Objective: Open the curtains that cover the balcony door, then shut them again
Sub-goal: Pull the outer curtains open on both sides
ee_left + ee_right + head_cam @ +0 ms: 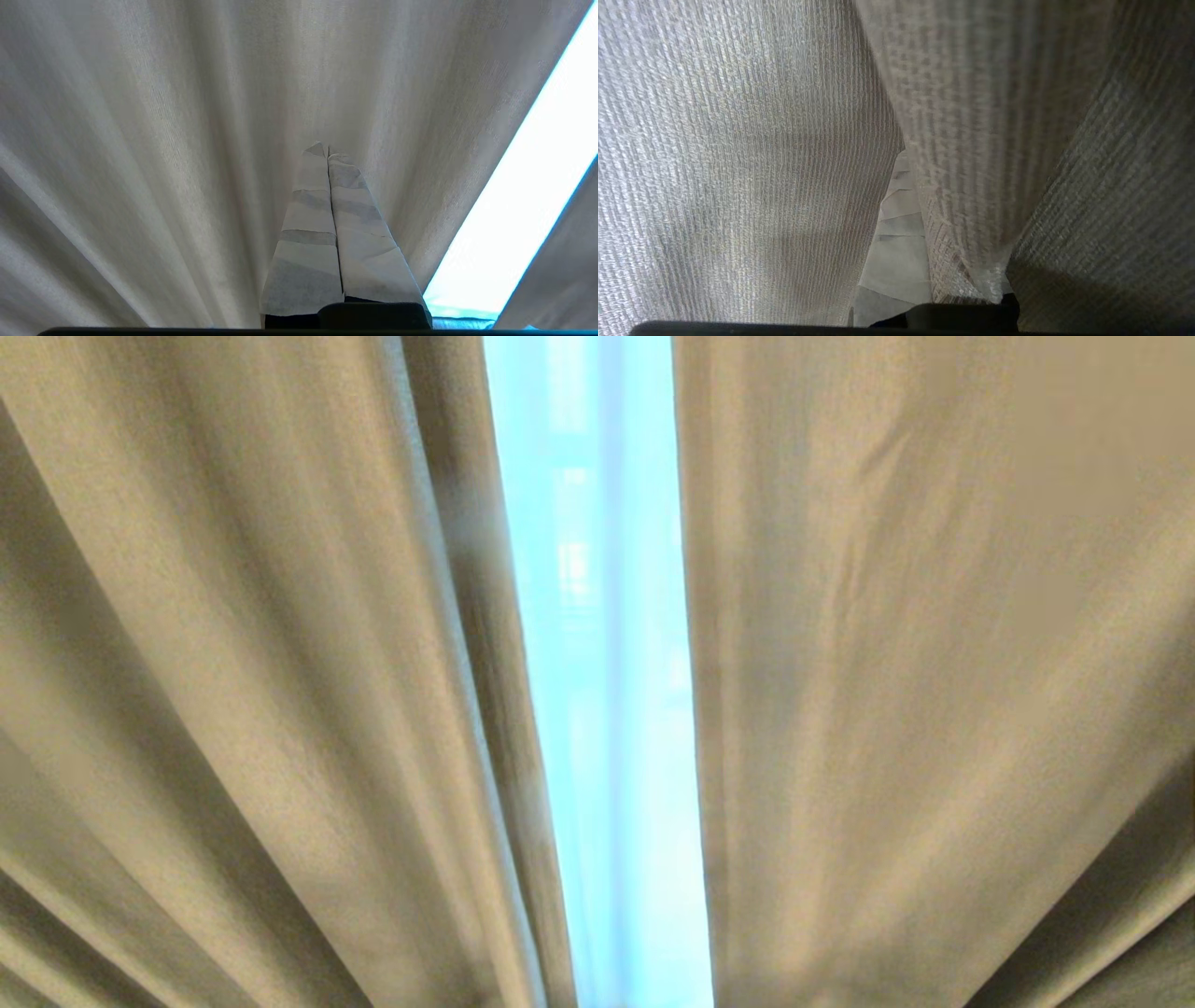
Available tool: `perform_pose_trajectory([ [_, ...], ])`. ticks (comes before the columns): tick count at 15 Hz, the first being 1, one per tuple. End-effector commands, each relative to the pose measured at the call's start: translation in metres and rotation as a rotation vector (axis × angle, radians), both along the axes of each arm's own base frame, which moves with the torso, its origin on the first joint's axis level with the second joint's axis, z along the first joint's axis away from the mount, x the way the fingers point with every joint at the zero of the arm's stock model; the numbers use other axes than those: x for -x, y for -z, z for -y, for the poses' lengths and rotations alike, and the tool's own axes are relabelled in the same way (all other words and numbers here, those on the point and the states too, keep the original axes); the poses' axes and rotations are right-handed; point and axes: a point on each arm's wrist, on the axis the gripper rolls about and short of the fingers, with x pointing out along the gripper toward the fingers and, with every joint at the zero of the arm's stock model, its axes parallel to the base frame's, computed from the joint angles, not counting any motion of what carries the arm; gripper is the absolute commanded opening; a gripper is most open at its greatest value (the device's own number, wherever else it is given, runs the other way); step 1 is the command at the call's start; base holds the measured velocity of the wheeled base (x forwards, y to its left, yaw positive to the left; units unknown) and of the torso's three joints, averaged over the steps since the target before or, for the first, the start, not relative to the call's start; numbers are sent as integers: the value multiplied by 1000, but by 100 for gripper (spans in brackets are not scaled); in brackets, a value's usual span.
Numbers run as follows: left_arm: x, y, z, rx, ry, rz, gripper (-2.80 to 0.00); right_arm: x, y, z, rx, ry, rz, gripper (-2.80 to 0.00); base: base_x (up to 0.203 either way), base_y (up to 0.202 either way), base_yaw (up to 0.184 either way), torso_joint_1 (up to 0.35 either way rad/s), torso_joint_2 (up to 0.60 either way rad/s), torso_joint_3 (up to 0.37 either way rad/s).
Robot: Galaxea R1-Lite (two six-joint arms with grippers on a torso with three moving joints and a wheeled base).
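Observation:
Heavy beige curtains fill the head view, one panel on the left [243,691] and one on the right [934,691]. A narrow bright gap between them shows a sheer white curtain [607,709]; the balcony door behind it shows only faintly. Neither arm shows in the head view. My left gripper [328,148] is shut and empty, its tape-wrapped fingers [308,233] pointing at the beige cloth [163,163] with the bright gap [514,196] off to one side. My right gripper [906,158] is buried in woven folds [738,163]. One taped finger [896,261] shows, and a fold [971,186] pinched at the jaws drapes over the other.
Cloth lies close on every side of my right gripper. Light comes only through the bright strip between the panels.

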Motion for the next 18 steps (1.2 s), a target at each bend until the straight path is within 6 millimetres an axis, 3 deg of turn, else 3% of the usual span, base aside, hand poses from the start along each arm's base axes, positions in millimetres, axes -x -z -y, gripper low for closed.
perform_pose_trajectory([
  [1,0,0,0,0,0,1,-280,-2,7,11,-12,16,-12,-280,0,0,0,0,0,0],
  [4,0,0,0,0,0,1,-280,-1,10,18,-16,32,-16,-280,0,0,0,0,0,0],
  [10,0,0,0,0,0,1,-280,-3,11,13,-22,12,-27,-280,0,0,0,0,0,0],
  [13,0,0,0,0,0,1,-280,-7,9,-6,-16,-52,-31,-280,0,0,0,0,0,0],
  [18,0,0,0,0,0,1,-280,-12,12,-58,-14,-220,-56,-280,0,0,0,0,0,0],
])
